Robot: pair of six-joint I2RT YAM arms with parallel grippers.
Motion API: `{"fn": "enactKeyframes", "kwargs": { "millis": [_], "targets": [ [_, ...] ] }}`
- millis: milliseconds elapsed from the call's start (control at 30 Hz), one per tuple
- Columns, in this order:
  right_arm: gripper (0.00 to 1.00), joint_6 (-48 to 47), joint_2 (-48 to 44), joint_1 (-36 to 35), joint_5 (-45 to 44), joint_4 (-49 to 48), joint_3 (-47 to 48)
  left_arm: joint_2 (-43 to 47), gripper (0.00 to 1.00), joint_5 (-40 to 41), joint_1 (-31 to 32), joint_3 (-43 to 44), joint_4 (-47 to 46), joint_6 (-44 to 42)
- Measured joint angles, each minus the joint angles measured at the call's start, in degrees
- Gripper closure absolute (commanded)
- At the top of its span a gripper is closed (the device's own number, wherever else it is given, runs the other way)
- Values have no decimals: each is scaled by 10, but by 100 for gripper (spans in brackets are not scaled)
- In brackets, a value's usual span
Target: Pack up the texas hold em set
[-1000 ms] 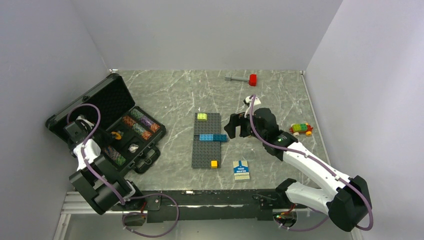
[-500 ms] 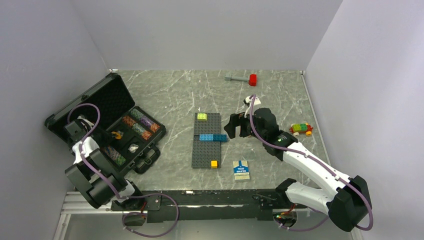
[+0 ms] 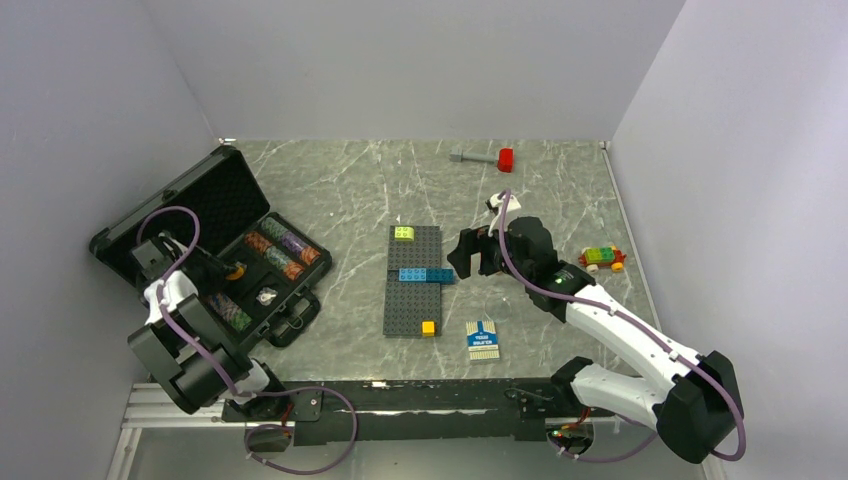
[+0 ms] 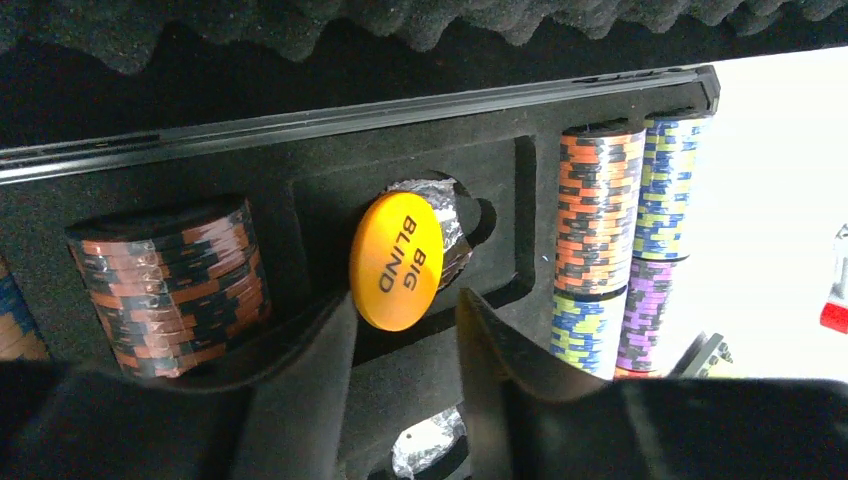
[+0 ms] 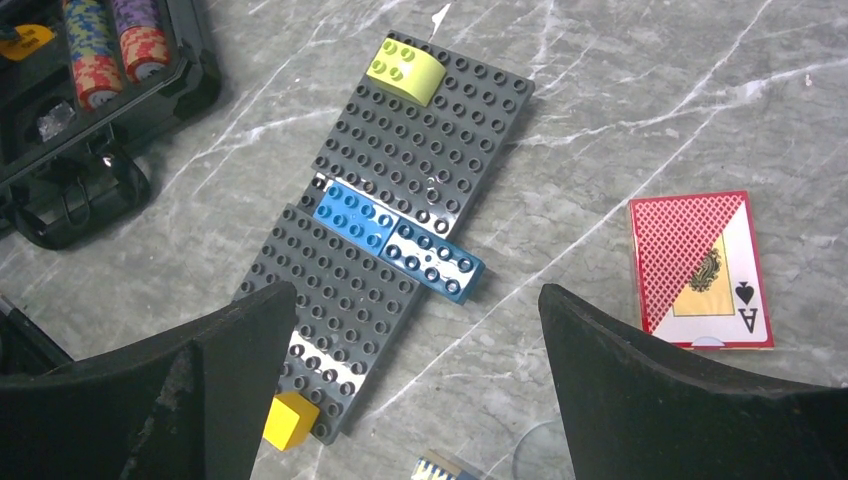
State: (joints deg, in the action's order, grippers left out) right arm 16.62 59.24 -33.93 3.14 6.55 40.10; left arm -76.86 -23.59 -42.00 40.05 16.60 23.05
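Note:
The black case (image 3: pixel 215 195) lies open at the left, its foam lid tilted back. Chip stacks (image 3: pixel 275 250) fill its slots and also show in the left wrist view (image 4: pixel 600 200). The orange "BIG BLIND" button (image 4: pixel 400 258) leans on edge in a tray recess; it also shows from the top (image 3: pixel 235 270). My left gripper (image 4: pixel 405 320) is open with a narrow gap just below the button; its left fingertip is at the button's lower edge. My right gripper (image 5: pixel 415 300) is wide open and empty above the table. The red-backed card pack (image 5: pixel 700 270) lies to its right. The blue-white pack (image 3: pixel 483 340) lies near the front.
The dark grey baseplate (image 3: pixel 413 280) with yellow-green, blue and yellow bricks lies mid-table, just left of my right gripper. A hammer (image 3: pixel 485 157) lies at the back. A small brick car (image 3: pixel 602 258) stands at the right. A foil-wrapped piece (image 4: pixel 435 450) sits in the tray.
My left arm's elbow has swung to the left and its gripper has edged closer to the orange button in the case. The right arm has not moved.

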Motion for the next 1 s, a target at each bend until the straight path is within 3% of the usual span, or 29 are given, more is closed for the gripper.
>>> {"fn": "enactKeyframes", "kwargs": {
  "millis": [167, 500, 833, 1000],
  "targets": [
    [4, -2, 0, 0, 3, -2, -3, 14, 42, 25, 12, 5, 17, 2],
    [4, -6, -1, 0, 4, -5, -6, 37, 43, 82, 40, 15, 43, -10],
    [4, -6, -3, 0, 4, -6, -9, 17, 35, 96, 53, 33, 56, -11],
    [4, -6, -9, 0, 4, -6, -13, -2, 36, 109, 67, 43, 58, -10]
  ]
}}
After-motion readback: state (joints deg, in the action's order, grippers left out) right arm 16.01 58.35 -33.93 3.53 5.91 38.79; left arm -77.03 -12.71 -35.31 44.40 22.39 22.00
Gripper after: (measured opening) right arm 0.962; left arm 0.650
